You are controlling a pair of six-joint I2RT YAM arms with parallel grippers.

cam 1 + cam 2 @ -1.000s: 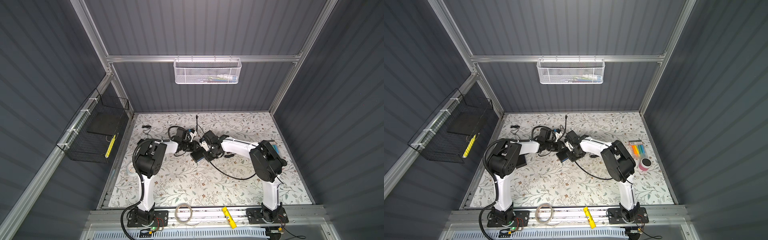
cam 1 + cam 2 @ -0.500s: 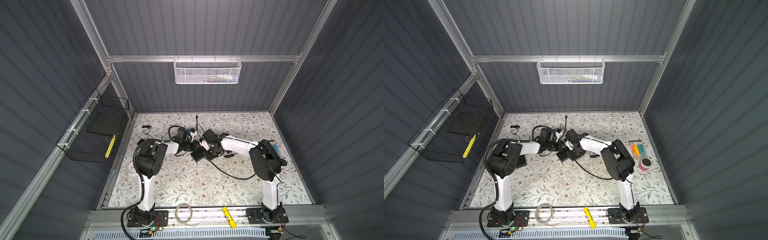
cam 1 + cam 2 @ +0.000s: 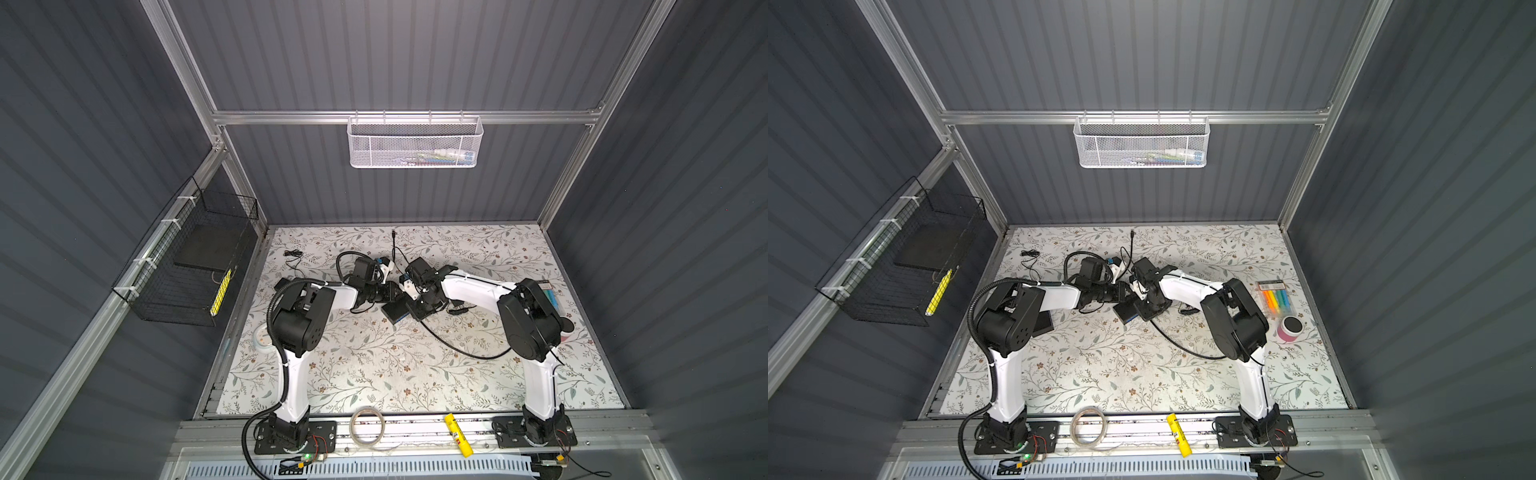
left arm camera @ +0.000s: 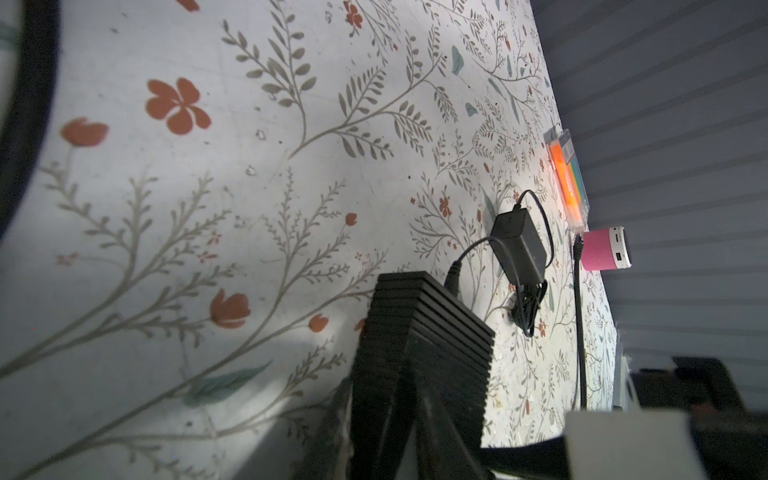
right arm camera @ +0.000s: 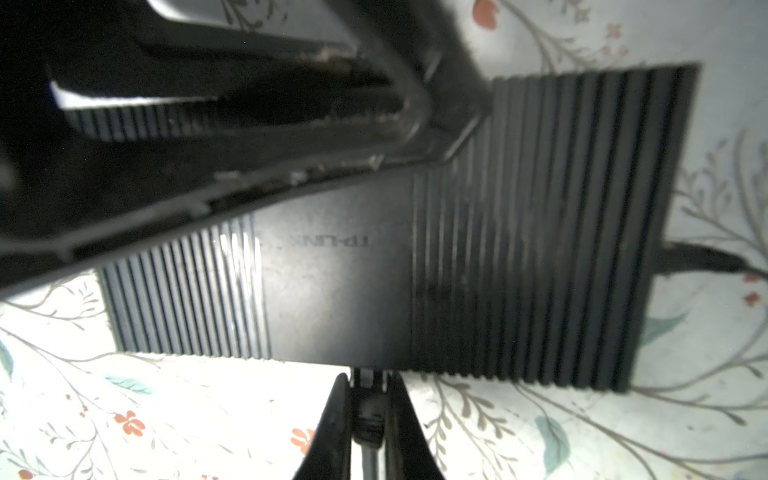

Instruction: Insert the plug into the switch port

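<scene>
Misalignment risk: plug (image 5: 366,415), pinched in narrow right gripper (image 5: 368,379) at lower centre of right wrist frame, touches the edge of the switch (image 5: 457,270) clamped by left gripper (image 3: 392,296), so an off-axis push may jam or skid it.

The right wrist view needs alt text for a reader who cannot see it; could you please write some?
The right gripper pinches a small plug, its tip against the edge of a black ribbed TP-Link switch over the floral table. The left gripper, dark and blurred, clamps the switch from the opposite side, and a cable leaves the switch's end.
</scene>
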